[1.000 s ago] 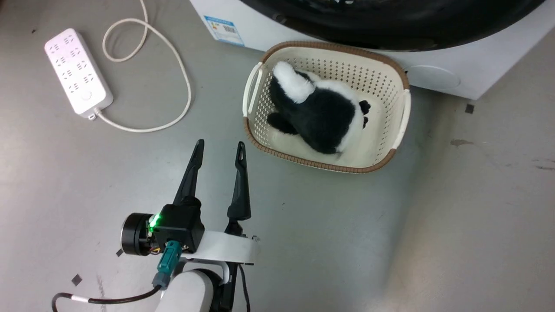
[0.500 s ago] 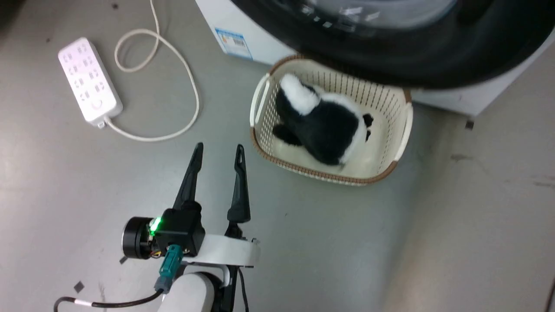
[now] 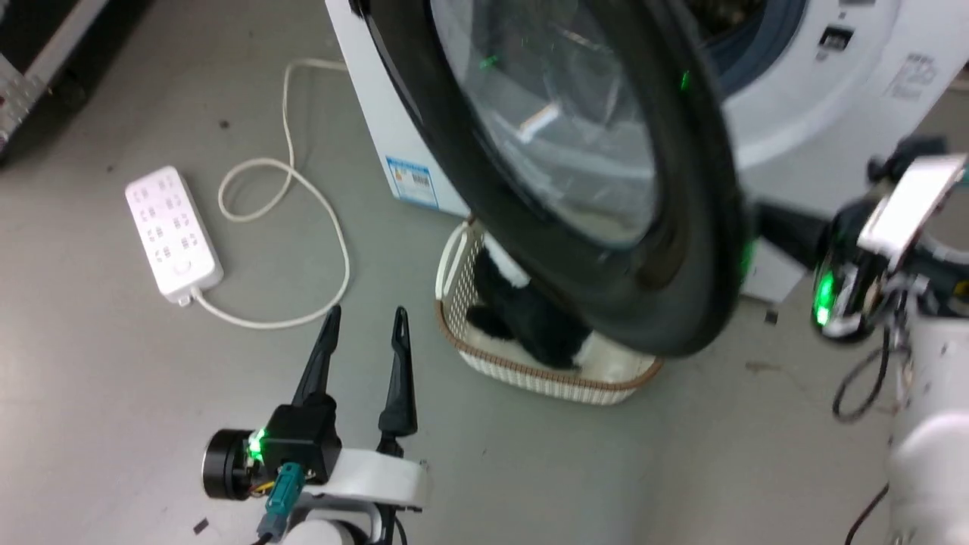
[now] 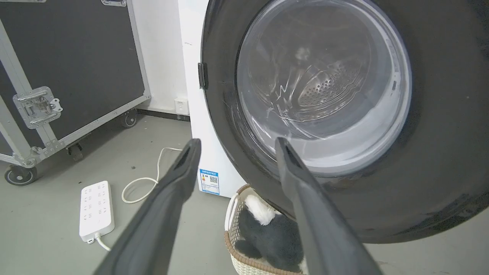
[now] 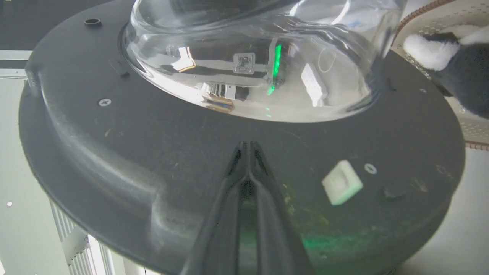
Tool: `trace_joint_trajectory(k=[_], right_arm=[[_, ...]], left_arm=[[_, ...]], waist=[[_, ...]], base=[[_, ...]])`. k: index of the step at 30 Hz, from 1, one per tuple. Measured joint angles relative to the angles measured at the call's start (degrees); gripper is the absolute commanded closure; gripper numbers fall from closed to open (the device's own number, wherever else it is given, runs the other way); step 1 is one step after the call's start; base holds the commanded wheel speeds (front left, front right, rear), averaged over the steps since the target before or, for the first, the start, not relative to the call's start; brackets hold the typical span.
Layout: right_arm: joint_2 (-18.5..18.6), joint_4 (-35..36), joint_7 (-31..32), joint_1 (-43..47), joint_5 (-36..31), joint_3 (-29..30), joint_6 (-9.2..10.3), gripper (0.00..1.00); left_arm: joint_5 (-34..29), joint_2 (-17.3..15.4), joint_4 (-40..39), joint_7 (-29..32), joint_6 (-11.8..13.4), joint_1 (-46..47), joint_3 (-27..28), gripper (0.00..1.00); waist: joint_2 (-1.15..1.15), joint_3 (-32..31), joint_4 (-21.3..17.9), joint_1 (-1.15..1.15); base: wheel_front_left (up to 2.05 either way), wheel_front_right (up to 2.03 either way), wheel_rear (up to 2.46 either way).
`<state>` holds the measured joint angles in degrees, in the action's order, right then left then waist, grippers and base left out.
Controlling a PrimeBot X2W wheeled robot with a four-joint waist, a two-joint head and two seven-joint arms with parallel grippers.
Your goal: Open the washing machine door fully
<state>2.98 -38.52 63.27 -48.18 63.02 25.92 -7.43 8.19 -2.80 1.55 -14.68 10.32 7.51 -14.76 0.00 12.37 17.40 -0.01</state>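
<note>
The washing machine door [image 3: 700,197], a glossy black ring around a bulging glass window [image 3: 560,129], stands swung out from the white washing machine [image 3: 802,113] and overhangs the basket. My right gripper [image 5: 248,147] is shut with nothing in it, its tips against the door's [image 5: 153,152] inner black face just below the glass bowl. In the head view its wrist [image 3: 840,295] sits to the right, behind the door's rim. My left gripper [image 3: 362,322] is open and empty, well above the floor in front of the door [image 4: 439,152].
A cream basket [image 3: 545,378] with a black-and-white plush toy [image 3: 530,329] sits on the floor under the door. A white power strip [image 3: 174,235] and its looped cord [image 3: 303,197] lie to the left. A black wheeled case [image 4: 68,57] stands beyond.
The head camera has tilted up, bringing the door, the machine's front and my right arm into the picture. My left gripper has stayed open and moved up and sideways a little.
</note>
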Motion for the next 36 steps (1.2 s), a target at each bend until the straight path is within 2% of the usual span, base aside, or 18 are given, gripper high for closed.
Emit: trace_joint_trajectory(k=[3,6,12,16,17,18,21,23,26,29,31,34,36], right_arm=[[0.1,1.1,1.6,4.7,3.8,-2.8,0.00,1.00],[0.5,1.0,0.3,8.1,11.2,-10.1,0.00,1.00],[0.1,6.5,-6.9,14.2,23.3,-26.5,0.00,1.00],[0.0,10.0,-12.2,17.4,25.0,-32.6,0.00,1.00],[-0.1,10.3,-14.2,18.3,25.3,-32.8,0.00,0.58],[-0.1,10.8,-15.6,19.0,25.8,-32.9,0.01,0.00],[-0.1,13.8,-19.9,19.9,24.7,-32.5,0.00,0.00],[0.8,17.7,-24.1,20.4,21.5,-31.6,0.00,0.00],[4.2,25.2,-32.7,23.4,12.9,-30.7,0.01,0.00],[9.3,33.9,-44.6,26.9,-0.5,-31.8,0.00,0.00],[14.2,38.2,-53.1,29.1,-11.4,-34.6,0.00,0.00],[19.0,39.4,-65.2,33.1,-26.0,-35.7,0.00,0.00],[19.5,38.7,-71.4,36.1,-34.5,-34.5,0.00,0.00]], left_arm=[[-0.1,0.0,0.6,0.0,-0.7,-1.2,0.2,0.00],[-0.6,0.0,1.1,0.0,-1.6,-2.6,0.2,0.00],[-0.6,0.0,1.9,0.0,-2.5,-4.6,0.3,0.00],[-0.6,0.0,2.6,0.0,-3.1,-5.3,0.3,0.00],[-0.4,0.0,2.7,0.0,-3.4,-5.5,0.5,0.00],[-0.3,0.0,2.8,0.0,-3.5,-5.9,0.7,0.00],[0.2,0.0,2.9,0.0,-4.2,-6.6,2.0,0.00],[0.6,0.0,3.0,0.0,-4.6,-6.7,3.0,0.00],[1.6,0.0,3.0,0.0,-5.5,-6.7,4.6,0.00],[2.3,0.0,3.0,0.0,-6.0,-6.7,6.3,0.00],[2.5,0.0,3.0,0.0,-6.5,-6.7,6.9,0.00],[2.5,0.0,3.0,0.0,-7.0,-6.8,8.0,0.00],[2.5,0.0,3.0,0.0,-7.0,-7.1,8.6,0.00]], waist=[[0.00,-2.1,0.2,0.00],[0.00,-4.0,0.4,0.00],[0.00,-6.3,0.6,0.00],[0.00,-7.5,0.4,0.01],[0.00,-7.9,0.4,0.01],[0.00,-8.4,0.3,0.01],[0.00,-9.3,-0.5,0.00],[0.00,-9.7,-1.3,0.01],[0.00,-10.5,-2.5,0.01],[0.00,-11.2,-4.1,0.01],[0.00,-11.6,-5.2,0.01],[0.00,-12.2,-6.7,0.01],[0.00,-12.7,-7.8,0.01]], base=[[0.00,0.00,0.00],[0.00,0.00,0.00],[0.00,0.00,0.00],[0.00,0.00,0.00],[0.00,0.00,0.00],[0.00,0.00,0.00],[0.00,0.00,0.00],[0.00,0.00,0.00],[0.00,0.00,0.00],[0.00,0.00,0.00],[0.00,0.00,0.00],[0.00,0.00,0.00],[0.00,0.00,0.00]])
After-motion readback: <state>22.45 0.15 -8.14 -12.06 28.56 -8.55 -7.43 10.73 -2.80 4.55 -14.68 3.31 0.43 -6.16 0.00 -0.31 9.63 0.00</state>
